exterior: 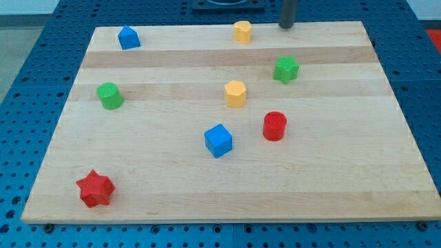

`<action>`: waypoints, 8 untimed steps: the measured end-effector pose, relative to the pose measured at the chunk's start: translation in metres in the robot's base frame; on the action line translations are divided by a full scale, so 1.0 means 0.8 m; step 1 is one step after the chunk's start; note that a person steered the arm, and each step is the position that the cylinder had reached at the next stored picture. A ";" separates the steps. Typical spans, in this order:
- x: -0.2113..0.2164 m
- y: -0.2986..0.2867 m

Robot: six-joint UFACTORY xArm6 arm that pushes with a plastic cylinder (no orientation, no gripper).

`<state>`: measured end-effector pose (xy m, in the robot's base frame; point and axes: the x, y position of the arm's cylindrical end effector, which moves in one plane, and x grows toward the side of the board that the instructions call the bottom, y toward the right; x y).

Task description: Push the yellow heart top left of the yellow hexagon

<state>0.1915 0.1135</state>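
The wooden board [227, 189] lies on a blue perforated table [27, 83], and eight small blocks are scattered over it. The dark rod comes down at the board's top edge, right of centre, and my tip [286, 27] sits just at that edge. It is a plain rod with nothing to open or close, and it holds nothing; it touches no block.

The yellow heart [242, 32] stands close to the top edge, a little right of the middle, just to the view's left of my tip and apart from it. The yellow hexagon [235, 94] is near the centre of the board, almost straight below the heart toward the view's bottom, and well apart from it.

A blue block with a peaked top [129, 37] sits near the top left corner. A green cylinder [109, 96] stands by the left edge, about halfway down. A green star-like block [286, 69] is a little right of centre, between the top edge and the middle. A red cylinder [274, 126] stands just right of centre, below and to the right of the hexagon. A blue cube [218, 140] sits near it, to its left and a bit lower. A red star [95, 189] rests near the bottom left corner, well apart from everything else.
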 end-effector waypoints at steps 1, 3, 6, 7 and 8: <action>0.000 -0.030; 0.001 -0.053; 0.007 -0.084; 0.026 -0.096; 0.037 -0.101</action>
<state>0.2211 0.0329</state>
